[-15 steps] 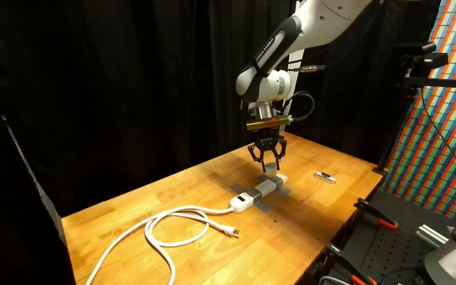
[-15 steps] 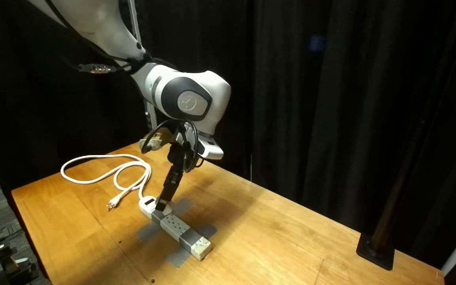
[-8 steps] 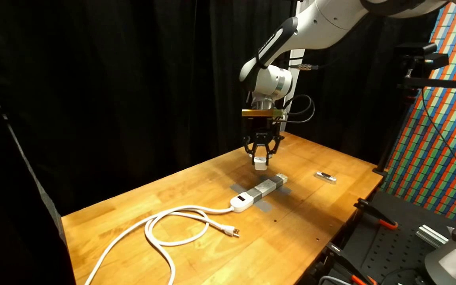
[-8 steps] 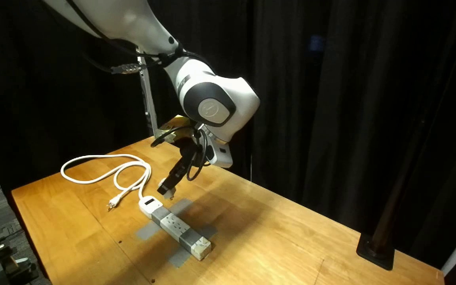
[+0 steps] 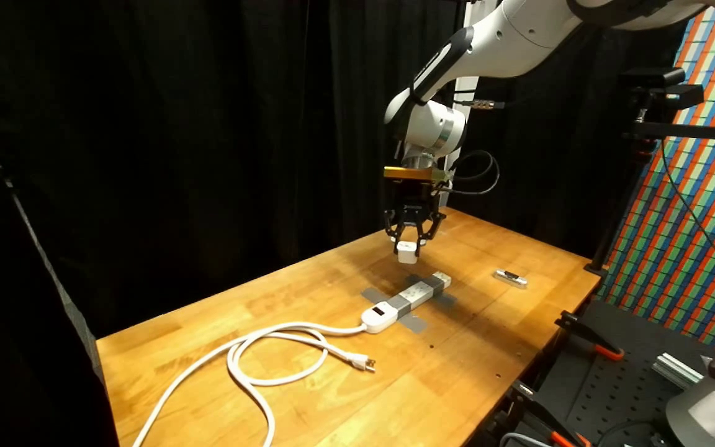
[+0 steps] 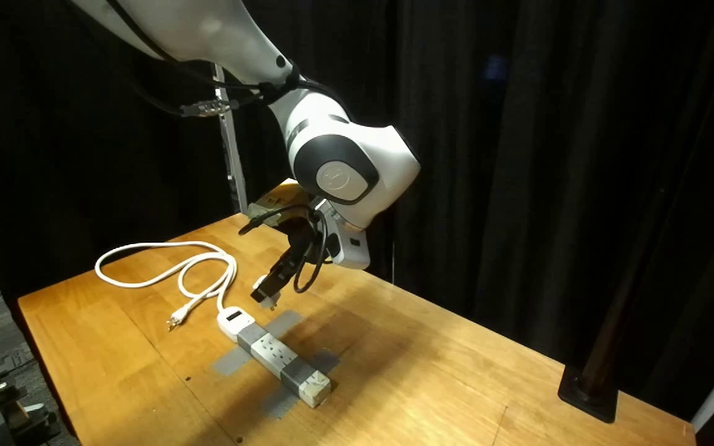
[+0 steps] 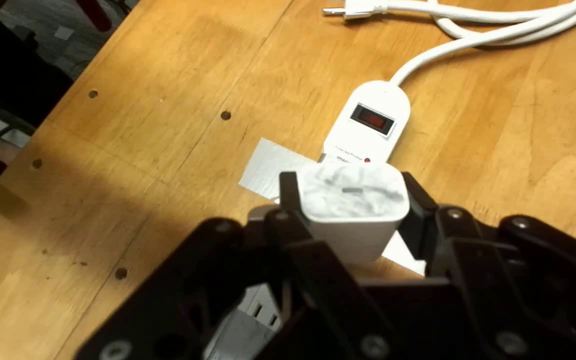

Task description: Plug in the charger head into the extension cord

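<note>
1. Above the tabletop (image 6: 444, 384), the gripper (image 5: 407, 251) holds the charger head (image 7: 353, 215) in the air, its fingers (image 7: 289, 192) pressed to two opposite sides of it.
2. The extension cord (image 6: 273, 352) lies on the tabletop, strapped down with grey tape (image 6: 233, 360); the charger head hangs near it, not touching, and nothing shows plugged in.
3. The step in hand, I judge, is alignment: the grasp is made, the insertion not yet done.
4. In an exterior view a small prong (image 6: 273, 308) seems to show beneath the charger head, and the gripper leans rather than standing upright.
5. The next move should bring the prongs over a free pair of slots; one pair of slots (image 7: 258, 310) shows below and left of the charger head in the wrist view.
6. That lean probably has to come out, and the gripper may need turning until prongs and slots run the same way.
7. After that, a straight downward push; the charger head could twist between the fingers if one prong catches.
</note>
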Controlling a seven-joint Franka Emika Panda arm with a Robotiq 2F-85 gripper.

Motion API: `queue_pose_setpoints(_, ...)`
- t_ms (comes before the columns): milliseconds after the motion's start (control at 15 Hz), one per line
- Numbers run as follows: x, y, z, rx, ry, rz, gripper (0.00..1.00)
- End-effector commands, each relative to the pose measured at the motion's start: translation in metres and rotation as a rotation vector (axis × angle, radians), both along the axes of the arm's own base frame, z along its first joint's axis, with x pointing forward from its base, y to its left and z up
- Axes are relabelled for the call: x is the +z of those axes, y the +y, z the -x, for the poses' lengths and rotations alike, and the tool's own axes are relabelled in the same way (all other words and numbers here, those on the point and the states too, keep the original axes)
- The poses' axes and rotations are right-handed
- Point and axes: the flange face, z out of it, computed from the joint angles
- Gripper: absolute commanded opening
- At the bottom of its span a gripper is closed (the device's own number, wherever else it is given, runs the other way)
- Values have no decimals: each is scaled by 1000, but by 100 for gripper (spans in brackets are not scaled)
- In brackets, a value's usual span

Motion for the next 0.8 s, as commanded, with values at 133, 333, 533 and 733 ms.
queue_pose_setpoints(133,-6,-32,-6,-244,85,-134,23)
queue_pose_setpoints(333,-22,-58,0,-381,139,-187,23)
queue_pose_setpoints(533,-42,-81,11,-513,197,-251,23)
queue_pose_setpoints(733,-58,-95,27,-568,241,-317,23)
